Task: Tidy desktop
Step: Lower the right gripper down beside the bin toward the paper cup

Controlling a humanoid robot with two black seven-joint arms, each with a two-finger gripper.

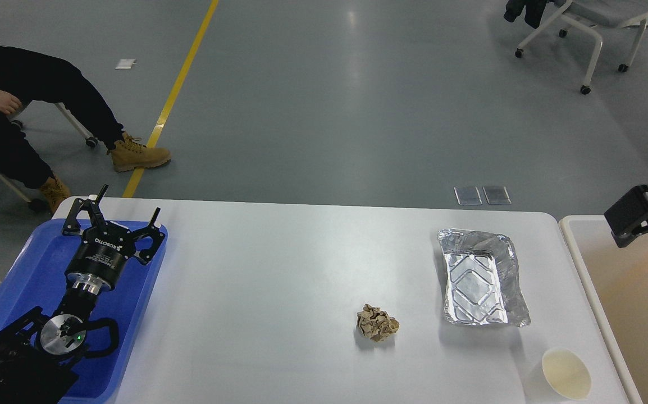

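The white desktop [273, 269] fills the lower view. On it lie a crumpled brown paper ball [377, 323], an empty foil tray [481, 278] and a small cream paper cup [566, 373] near the front right corner. My left gripper [127, 206] is open and empty, fingers spread, above the far end of the blue tray [21, 280] at the left. My right gripper [630, 219] is a dark block at the right edge over the cream-walled bin [633, 297]; its fingers cannot be told apart.
A seated person's legs and tan boots [136, 156] are beyond the table's far left corner. A white wheeled chair [588, 33] stands far right on the grey floor. A yellow floor line [175, 90] runs back.
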